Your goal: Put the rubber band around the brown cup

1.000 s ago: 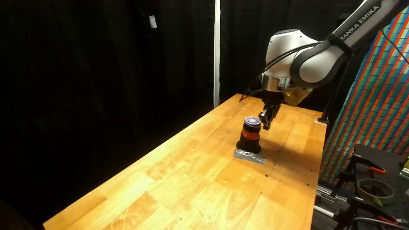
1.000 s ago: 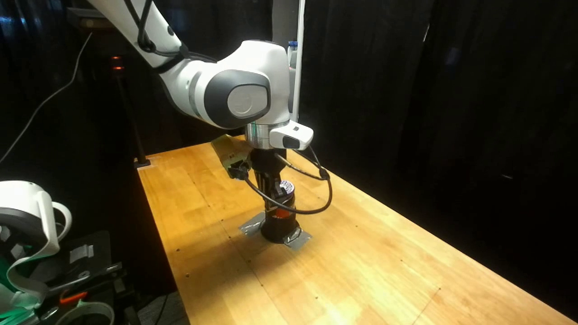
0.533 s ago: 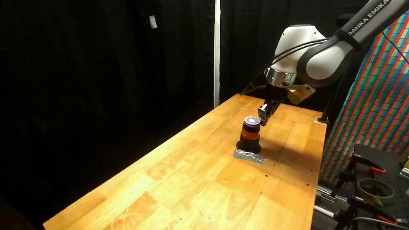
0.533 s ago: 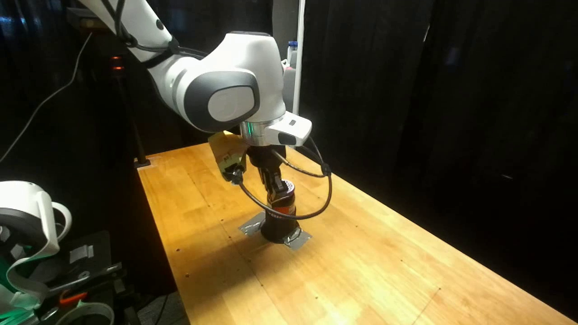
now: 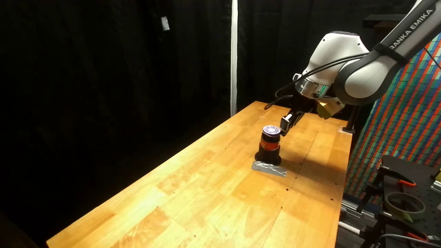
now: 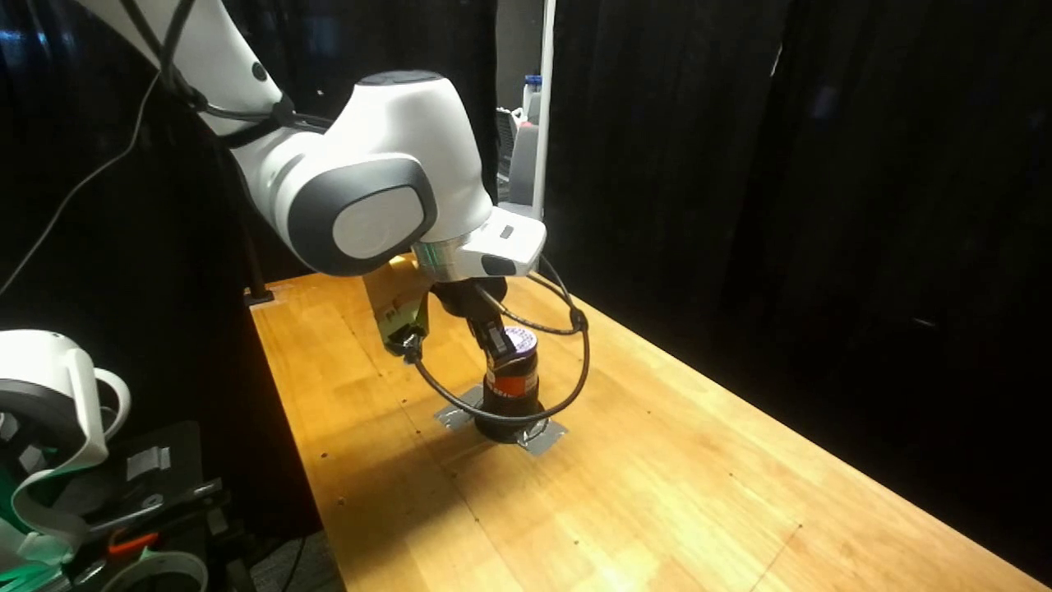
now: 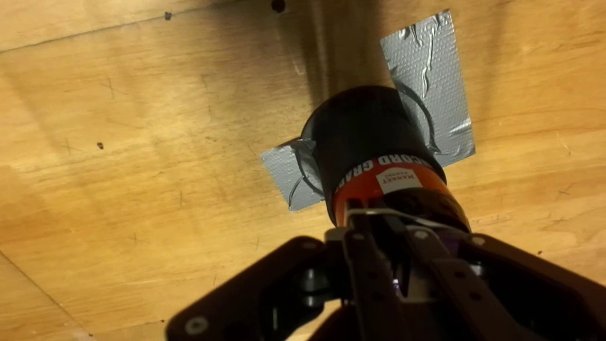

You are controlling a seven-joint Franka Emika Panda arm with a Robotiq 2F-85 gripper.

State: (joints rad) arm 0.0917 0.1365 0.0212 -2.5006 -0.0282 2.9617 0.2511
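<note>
On the table (image 5: pixel 213 196), the brown cup (image 5: pixel 270 145) stands orange-striped, pale-topped.

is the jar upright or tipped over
Upright: in both exterior views, the Concord grape jar stands with its patterned lid facing up.

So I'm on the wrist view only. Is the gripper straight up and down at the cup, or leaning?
Observer: Leaning. In both exterior views the gripper slants, its tips by the upper edge of the cup. Whether they touch it, I can't tell.
Operator: Copy. What's at the cup's upper end? Blocked for me.
Observer: A round patterned top, pale with purple, facing up.
Operator: Anything hanging near it?
Observer: Yes, a dark cable loops down and crosses in front of the cup in an exterior view.
</note>
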